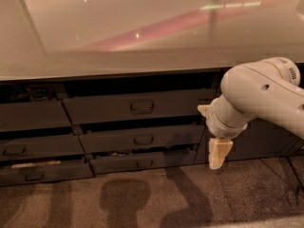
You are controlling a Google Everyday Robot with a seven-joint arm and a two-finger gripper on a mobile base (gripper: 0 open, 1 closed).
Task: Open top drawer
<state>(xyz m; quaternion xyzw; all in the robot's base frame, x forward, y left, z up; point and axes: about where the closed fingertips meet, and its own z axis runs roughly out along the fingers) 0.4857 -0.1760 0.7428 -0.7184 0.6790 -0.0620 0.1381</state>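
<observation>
The gripper [219,154] hangs pointing down from the white arm [259,96], just right of the drawer stack, touching no handle; it is open. The top drawer [114,109] sits directly under the countertop [142,32], its bar handle [142,107] up-left of the gripper.

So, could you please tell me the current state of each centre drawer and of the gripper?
top drawer: seems slightly pulled out, with a dark gap above its front; handle untouched.
middle drawer: seems slightly ajar, gap above it.
bottom drawer: seems slightly ajar.
gripper: empty, pointing down, to the right of the drawers and apart from the top drawer.
</observation>
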